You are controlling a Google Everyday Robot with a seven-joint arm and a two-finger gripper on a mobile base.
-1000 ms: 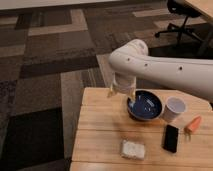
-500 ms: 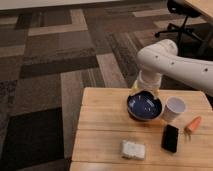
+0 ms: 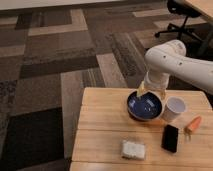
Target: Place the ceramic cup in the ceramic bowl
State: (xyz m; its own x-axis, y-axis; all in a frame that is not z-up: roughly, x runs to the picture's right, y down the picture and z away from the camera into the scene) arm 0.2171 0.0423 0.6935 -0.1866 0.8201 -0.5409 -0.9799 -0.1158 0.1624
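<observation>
The ceramic bowl (image 3: pixel 145 106), dark blue and glossy, sits on the wooden table (image 3: pixel 100 130) toward the back right. The ceramic cup (image 3: pixel 174 110), plain white, stands upright on the table just right of the bowl, touching or nearly touching its rim. My gripper (image 3: pixel 151 93) hangs from the white arm (image 3: pixel 175 60) over the bowl's far edge, left of the cup and apart from it. It holds nothing that I can see.
A black rectangular object (image 3: pixel 170 138) lies in front of the cup. An orange carrot (image 3: pixel 192 124) lies at the right edge. A white rectangular block (image 3: pixel 133 149) lies near the front edge. An office chair (image 3: pixel 182 20) stands on the carpet at the back right.
The arm has swung right, from over the table's left side to over the bowl's far rim. The cup, bowl and other objects have not moved.
</observation>
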